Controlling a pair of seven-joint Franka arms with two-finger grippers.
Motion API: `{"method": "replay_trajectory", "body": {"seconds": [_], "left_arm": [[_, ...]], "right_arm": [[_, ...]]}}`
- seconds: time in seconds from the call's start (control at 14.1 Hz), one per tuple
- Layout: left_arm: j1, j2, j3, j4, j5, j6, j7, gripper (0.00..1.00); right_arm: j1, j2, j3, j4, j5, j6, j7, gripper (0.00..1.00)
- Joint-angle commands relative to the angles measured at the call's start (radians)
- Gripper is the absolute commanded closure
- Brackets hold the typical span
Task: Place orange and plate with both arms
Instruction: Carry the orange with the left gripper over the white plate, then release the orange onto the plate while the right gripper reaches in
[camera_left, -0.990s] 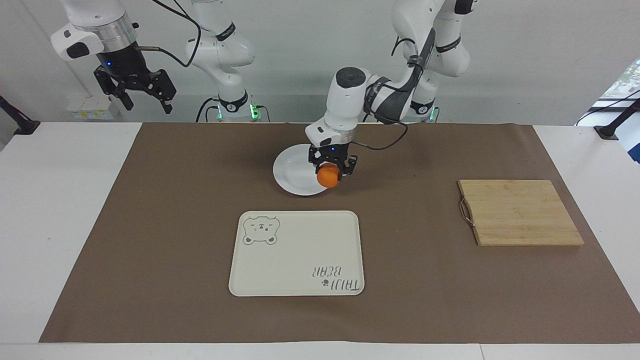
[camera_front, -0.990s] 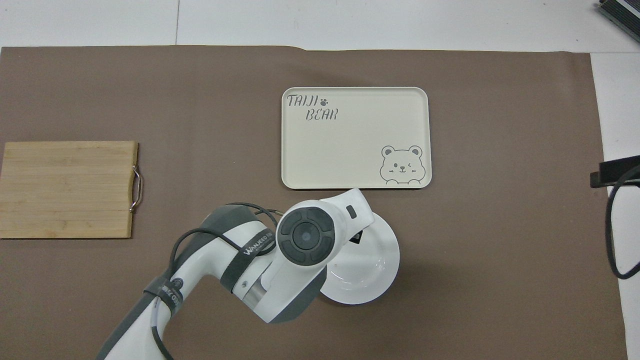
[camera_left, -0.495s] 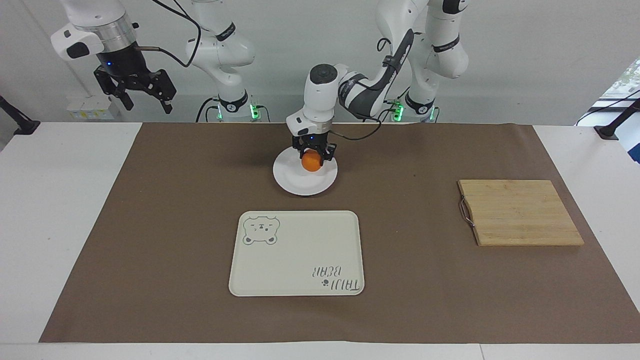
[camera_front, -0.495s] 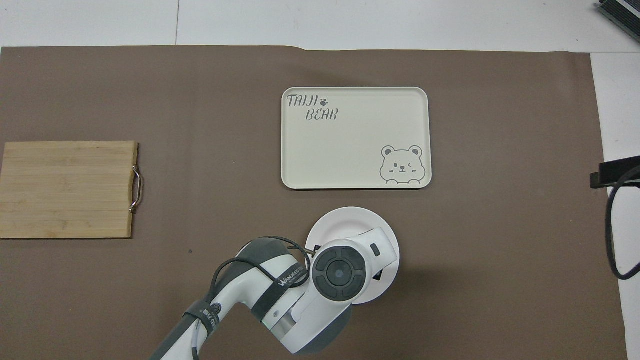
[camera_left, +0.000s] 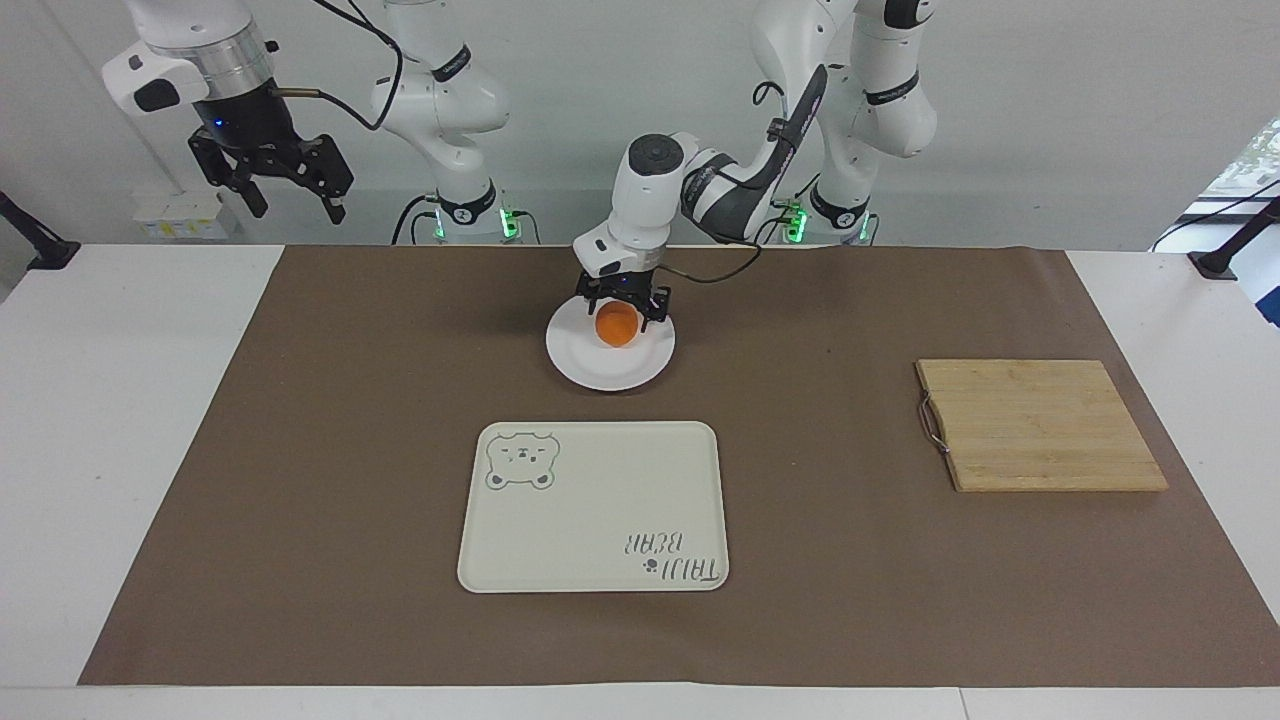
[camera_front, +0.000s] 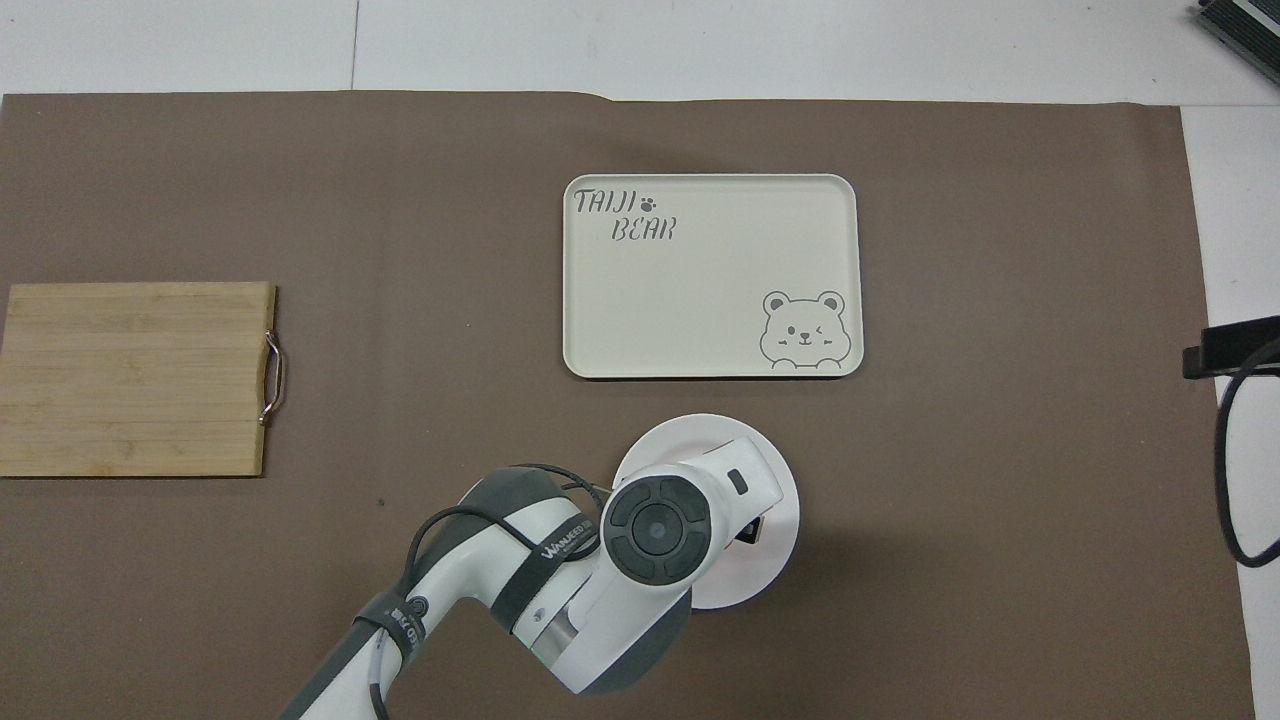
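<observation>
Closest to the robots, the right gripper (camera_left: 292, 203) hangs high in the air at the right arm's end of the counter (camera_left: 120, 420), waiting, its jaws spread wide with nothing in them. The left arm bends down over the brown mat (camera_left: 350, 450), and the left gripper (camera_left: 622, 303) sits low over the plate (camera_left: 600, 372). The orange (camera_left: 617, 326) rests on the plate, on the half nearer the robots, between the jaws; they stand a little wider than the fruit, with a gap showing on one side. From above, the arm's white wrist covers the orange and much of the plate (camera_front: 780, 540), so only the facing view shows the fruit. Just farther out lies the cream tray (camera_left: 600, 500) with the bear drawing, close to the plate but not touching it. The wooden cutting board (camera_left: 1040, 425) with a metal handle lies well apart, toward the left arm's end
</observation>
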Motion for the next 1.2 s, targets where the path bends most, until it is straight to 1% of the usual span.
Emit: {"method": "replay_trajectory", "body": {"seconds": [0.0, 0.14, 0.21, 0.28, 0.35, 0.42, 0.5, 0.57, 0.64, 0.71, 0.78, 0.92, 1.13], "left_arm": [[0.086, -0.028, 0.002, 0.011, 0.006, -0.031, 0.014, 0.00], [0.184, -0.042, 0.004, 0.051, 0.100, -0.089, 0.021, 0.00], [0.227, -0.046, 0.004, 0.054, 0.124, -0.092, 0.046, 0.00], [0.270, -0.062, 0.004, 0.054, 0.144, -0.095, 0.083, 0.00], [0.328, -0.086, 0.004, 0.054, 0.149, -0.121, 0.135, 0.00], [0.382, -0.108, 0.004, 0.054, 0.149, -0.150, 0.209, 0.00], [0.422, -0.137, 0.004, 0.052, 0.149, -0.181, 0.266, 0.00], [0.471, -0.169, 0.004, 0.054, 0.151, -0.230, 0.306, 0.00], [0.512, -0.204, 0.004, 0.054, 0.151, -0.261, 0.349, 0.00], [0.561, -0.232, 0.004, 0.060, 0.151, -0.281, 0.406, 0.00], [0.612, -0.262, 0.004, 0.077, 0.151, -0.317, 0.448, 0.00], [0.700, -0.283, 0.004, 0.161, 0.151, -0.449, 0.507, 0.00], [0.816, -0.267, 0.004, 0.343, 0.151, -0.630, 0.627, 0.00]], "right_arm": [[-0.004, -0.027, 0.003, -0.028, 0.021, -0.003, -0.028, 0.00], [-0.016, -0.036, -0.005, -0.090, 0.140, -0.011, -0.017, 0.00], [-0.004, -0.034, -0.003, -0.115, 0.166, 0.003, -0.014, 0.00], [0.001, -0.025, 0.005, -0.132, 0.185, 0.046, -0.015, 0.00], [0.027, -0.024, 0.006, -0.153, 0.208, 0.093, -0.015, 0.00], [0.040, -0.017, 0.006, -0.181, 0.219, 0.112, -0.023, 0.00], [0.044, -0.016, 0.006, -0.212, 0.243, 0.121, -0.031, 0.00], [0.044, -0.017, 0.006, -0.254, 0.304, 0.144, -0.032, 0.00], [0.044, -0.020, 0.006, -0.291, 0.332, 0.159, -0.034, 0.00], [0.044, -0.020, 0.006, -0.311, 0.343, 0.166, -0.038, 0.00], [0.044, -0.017, 0.006, -0.324, 0.384, 0.169, -0.058, 0.00], [0.033, -0.016, 0.006, -0.394, 0.471, 0.199, -0.113, 0.00], [0.019, -0.016, 0.005, -0.514, 0.559, 0.241, -0.294, 0.00]]}}
